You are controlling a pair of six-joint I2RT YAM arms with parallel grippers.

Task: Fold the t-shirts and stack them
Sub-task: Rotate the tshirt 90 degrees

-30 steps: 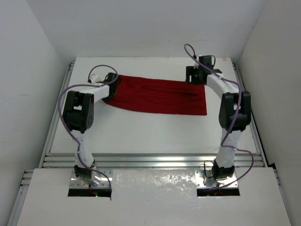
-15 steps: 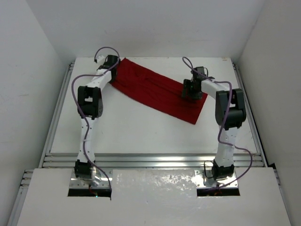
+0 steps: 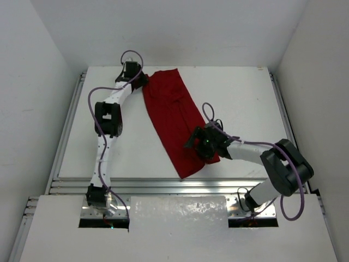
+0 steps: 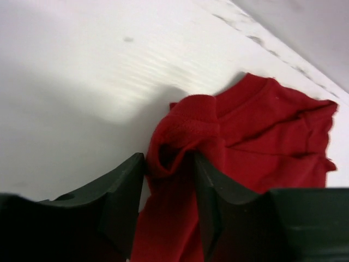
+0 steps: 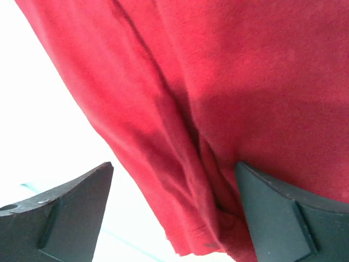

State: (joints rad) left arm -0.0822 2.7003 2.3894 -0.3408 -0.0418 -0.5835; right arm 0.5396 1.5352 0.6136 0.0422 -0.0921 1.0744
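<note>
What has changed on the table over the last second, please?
The dark red cloth t-shirt swung from lying across the far side to running far-to-near. The left hand carried its end to the far edge; the right hand drew the other end near and opened. Whether the left hand has let go is unclear. The shirt remains a narrow strip.

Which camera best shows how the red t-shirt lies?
Top external: the whole t-shirt lies as a long strip, far left to near right. Left wrist shows only a bunched end between its fingers; right wrist, only creased cloth.
</note>
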